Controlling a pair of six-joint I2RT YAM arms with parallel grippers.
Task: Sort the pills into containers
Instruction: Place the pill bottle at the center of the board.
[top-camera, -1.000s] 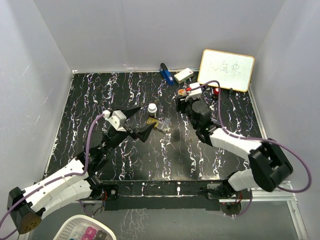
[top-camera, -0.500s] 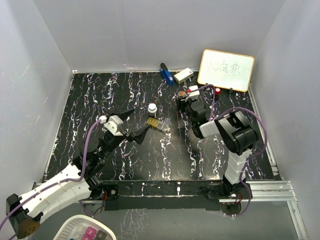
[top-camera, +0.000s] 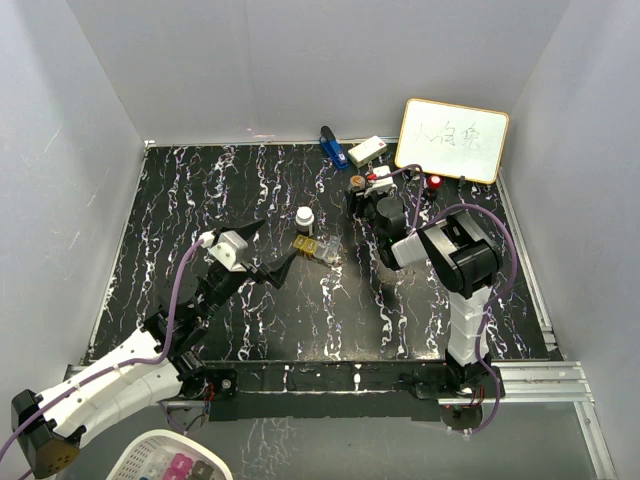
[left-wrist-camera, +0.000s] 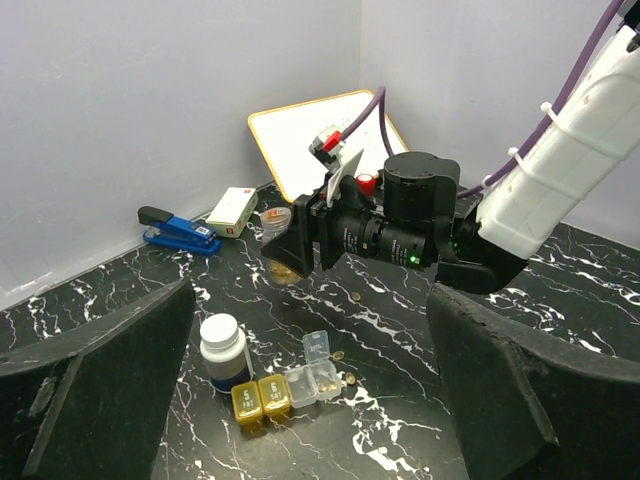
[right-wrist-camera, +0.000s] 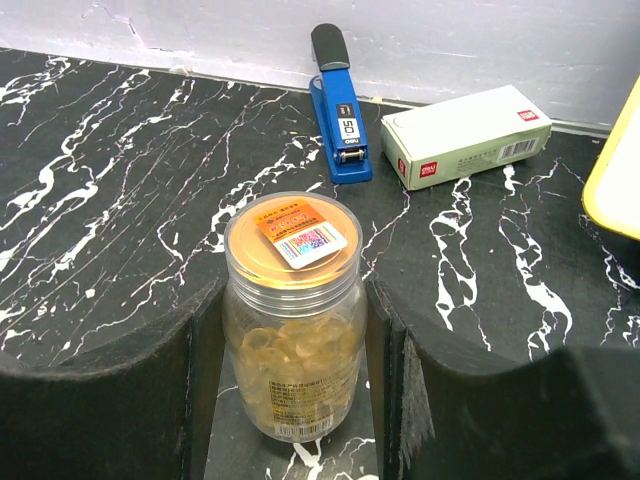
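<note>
One golden-amber bottle (right-wrist-camera: 294, 330), lid on and grasped by the right pincer (top-camera: 358, 192) near the far edge of the tabletop (top-camera: 200, 200), has been drawn slightly back as that arm folded in, so sorting is judged barely begun. One white bottle (left-wrist-camera: 222, 350), one pill box (left-wrist-camera: 290, 385) and about three loose pills (left-wrist-camera: 349, 377) are counted mid-tabletop, just beside the released, empty left pincer (top-camera: 280, 240).

The left arm (top-camera: 135, 358) is stretched from the table's near left corner toward its middle, with the left gripper (top-camera: 283, 238) spread wide. The right arm (top-camera: 462, 262) is folded up sharply at the near right and reached toward the far edge. The right gripper (top-camera: 359, 193) is half closed, its fingers (right-wrist-camera: 150, 400) pressed against both sides of the golden-amber bottle (right-wrist-camera: 295, 330).
</note>
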